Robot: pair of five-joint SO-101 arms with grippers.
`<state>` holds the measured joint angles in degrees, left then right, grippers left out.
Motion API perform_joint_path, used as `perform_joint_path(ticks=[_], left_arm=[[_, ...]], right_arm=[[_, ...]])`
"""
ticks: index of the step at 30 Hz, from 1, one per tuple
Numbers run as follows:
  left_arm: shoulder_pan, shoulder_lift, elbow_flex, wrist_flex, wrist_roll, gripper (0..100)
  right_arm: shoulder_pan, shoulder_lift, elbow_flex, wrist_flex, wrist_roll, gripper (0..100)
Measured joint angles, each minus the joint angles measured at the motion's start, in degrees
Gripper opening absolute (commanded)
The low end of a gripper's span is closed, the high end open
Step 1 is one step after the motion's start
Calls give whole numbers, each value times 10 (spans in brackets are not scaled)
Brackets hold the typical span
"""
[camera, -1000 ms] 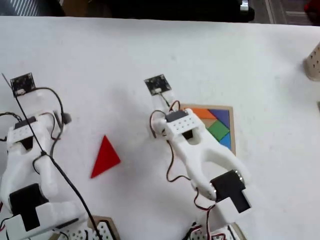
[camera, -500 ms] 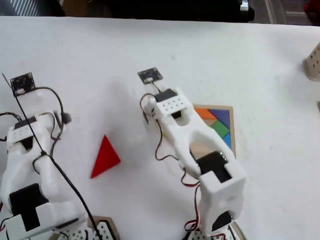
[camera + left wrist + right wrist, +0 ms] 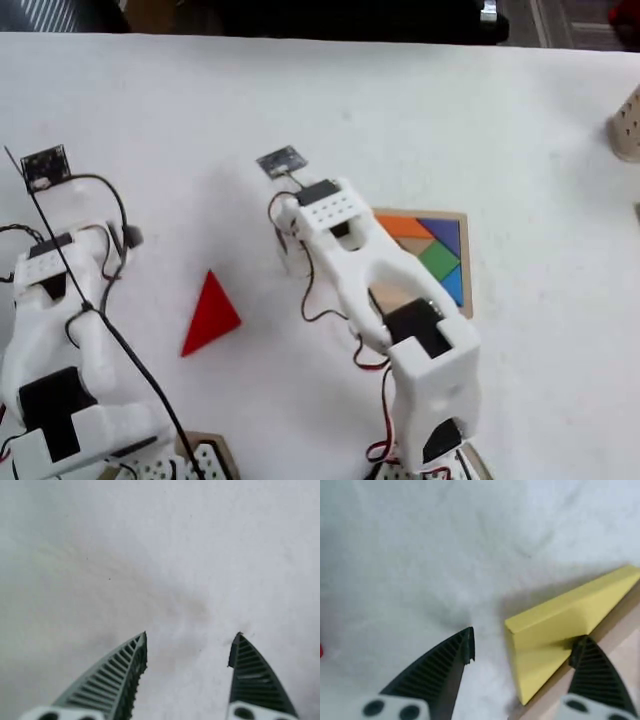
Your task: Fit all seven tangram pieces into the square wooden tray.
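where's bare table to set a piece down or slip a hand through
Widest: far table beyond the left arm and right arm. Also bare right of the tray, plus a narrow lane between the red triangle and right arm. Crowded at the tray's left edge, where that arm hangs over the yellow piece.

Left arm (image 3: 45, 320): folded compactly, wrist low, at the left of the high view. Left gripper (image 3: 190, 636): pointing down, fingers spread apart. Right arm (image 3: 395, 300): extended forward, wrist angled toward the left arm. Right gripper (image 3: 524, 636): pointing down, fingers spread wide.
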<state>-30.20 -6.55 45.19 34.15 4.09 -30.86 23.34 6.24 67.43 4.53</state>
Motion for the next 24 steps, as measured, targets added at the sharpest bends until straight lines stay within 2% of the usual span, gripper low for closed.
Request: perform_joint_path(ticks=[10, 17, 24], left_arm=[[0, 0, 0, 0, 0, 268], [0, 0, 0, 0, 0, 268], [0, 0, 0, 0, 0, 268]], right_arm=[[39, -1, -5, -2, -15, 180], [48, 3, -4, 17, -20, 80], [79, 3, -3, 18, -20, 70]])
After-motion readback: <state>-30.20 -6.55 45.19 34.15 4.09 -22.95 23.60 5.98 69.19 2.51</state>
